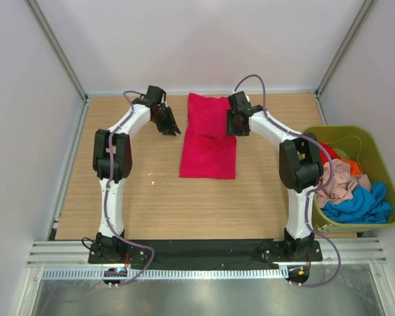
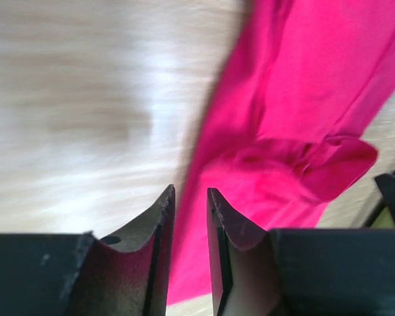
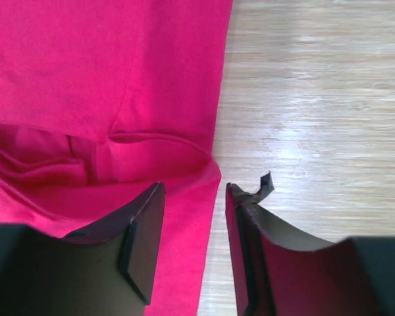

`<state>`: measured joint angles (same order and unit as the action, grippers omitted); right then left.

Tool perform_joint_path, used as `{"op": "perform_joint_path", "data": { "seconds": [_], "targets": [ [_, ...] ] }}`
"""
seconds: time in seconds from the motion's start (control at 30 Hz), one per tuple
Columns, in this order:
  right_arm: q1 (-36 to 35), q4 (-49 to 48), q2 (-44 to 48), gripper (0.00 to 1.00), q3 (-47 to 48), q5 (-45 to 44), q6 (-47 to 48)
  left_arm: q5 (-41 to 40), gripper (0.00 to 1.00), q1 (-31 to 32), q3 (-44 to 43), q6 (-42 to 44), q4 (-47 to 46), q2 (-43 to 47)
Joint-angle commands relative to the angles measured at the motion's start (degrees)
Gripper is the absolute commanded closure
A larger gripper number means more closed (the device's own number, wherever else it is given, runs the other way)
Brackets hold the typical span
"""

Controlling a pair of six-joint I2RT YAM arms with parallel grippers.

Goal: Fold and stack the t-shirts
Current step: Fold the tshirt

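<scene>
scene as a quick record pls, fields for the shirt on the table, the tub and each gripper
table shirt: crimson t-shirt, folded into a long strip, far end doubled over
tub: olive-green tub at the table's right edge, holding beige-pink shirt, blue shirt, orange-red shirt, unfolded
left gripper: open, empty, beside shirt's left edge
right gripper: open, empty, over shirt's right edge
</scene>
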<state>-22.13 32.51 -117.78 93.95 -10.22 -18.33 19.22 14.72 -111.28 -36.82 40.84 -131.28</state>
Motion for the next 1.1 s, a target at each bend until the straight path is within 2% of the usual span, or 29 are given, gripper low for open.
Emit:
{"op": "perform_joint_path", "data": {
  "seconds": [0.0, 0.1, 0.17, 0.27, 0.37, 0.57, 0.8, 1.07],
  "targets": [
    [-0.02, 0.88, 5.62, 0.46, 0.19, 0.20, 0.75, -5.33, 0.72, -0.83, 5.36, 2.27, -3.30, 10.42],
    [-0.02, 1.85, 8.43, 0.46, -2.36, 3.26, 1.10, -4.55, 0.71, -0.05, 11.42, 4.56, -4.80, 14.46],
    [-0.02, 2.29, 9.14, 0.51, -3.77, 5.20, 1.36, -1.57, 0.71, 0.48, 13.98, 5.35, -6.29, 15.79],
    [-0.02, 2.47, 9.41, 0.65, -5.09, 7.14, 1.36, 1.16, 0.71, 1.71, 16.18, 5.70, -7.18, 15.80],
    [0.07, 1.16, 8.18, 0.69, -5.71, 9.51, 1.63, 1.95, 0.70, 2.68, 16.80, 6.14, -7.53, 14.92],
    [0.68, -2.18, 2.38, 0.69, -4.39, 11.89, 1.63, 4.95, 0.71, 3.12, 10.92, 6.93, -7.70, 7.90],
    [3.93, -5.88, -2.28, 0.69, -3.77, 13.39, 1.19, 1.00, 0.70, 1.19, 2.40, 5.88, -5.42, -0.98],
    [5.08, -7.20, -0.27, 0.65, -4.74, 14.52, 3.12, 4.23, 0.65, -0.48, 1.33, 7.63, -8.14, -0.47]
  ]
}}
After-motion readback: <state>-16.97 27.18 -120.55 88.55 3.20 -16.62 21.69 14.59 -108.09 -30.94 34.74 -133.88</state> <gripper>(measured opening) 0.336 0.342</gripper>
